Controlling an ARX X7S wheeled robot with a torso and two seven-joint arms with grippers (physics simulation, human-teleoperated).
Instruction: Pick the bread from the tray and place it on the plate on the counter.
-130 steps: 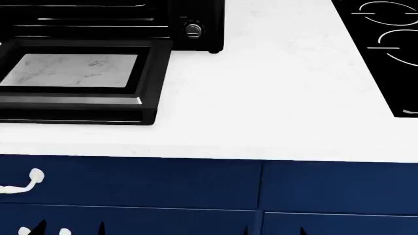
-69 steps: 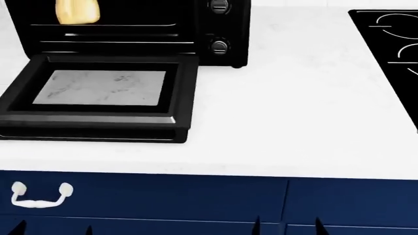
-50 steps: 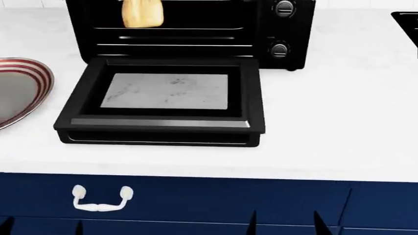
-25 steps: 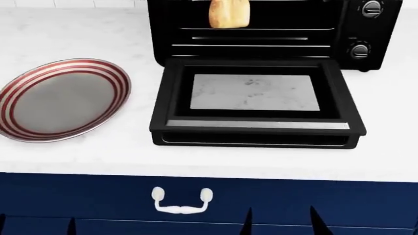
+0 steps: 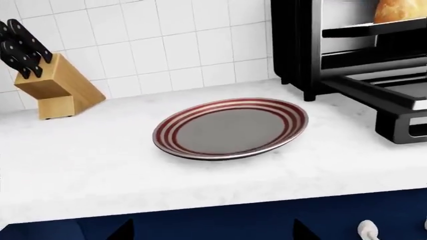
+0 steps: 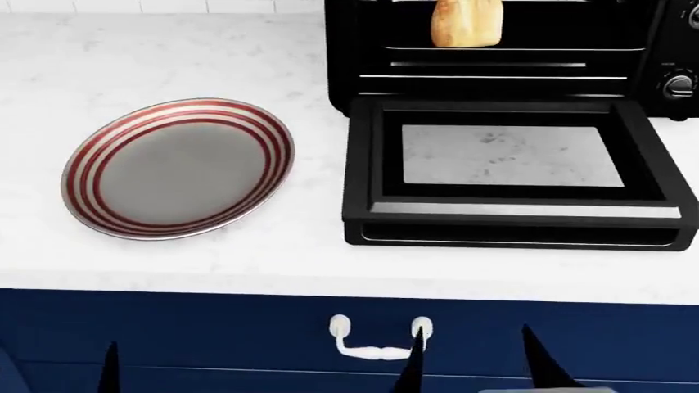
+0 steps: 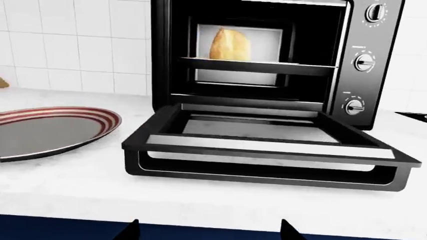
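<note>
The bread (image 6: pixel 467 23) lies on the tray (image 7: pixel 257 66) inside the open black oven; it also shows in the right wrist view (image 7: pixel 230 44) and the left wrist view (image 5: pixel 400 10). The red-ringed plate (image 6: pixel 180 168) lies empty on the white counter (image 6: pixel 164 49), left of the oven, and shows in the left wrist view (image 5: pixel 230 127). My left gripper (image 5: pixel 213 232) is open and empty, low before the navy cabinet fronts, facing the plate. My right gripper (image 7: pixel 210 231) is open and empty, low in front of the oven, and shows in the head view (image 6: pixel 477 372).
The oven door (image 6: pixel 513 229) is folded down flat onto the counter and reaches nearly to its front edge. A wooden knife block (image 5: pixel 57 85) stands by the tiled wall, left of the plate. A white drawer handle (image 6: pixel 377 340) sits below the counter edge.
The head view has swung left: the cooktop left the view, the oven, door and bread slid right, and the plate came fully into view. Both grippers stay low and open.
</note>
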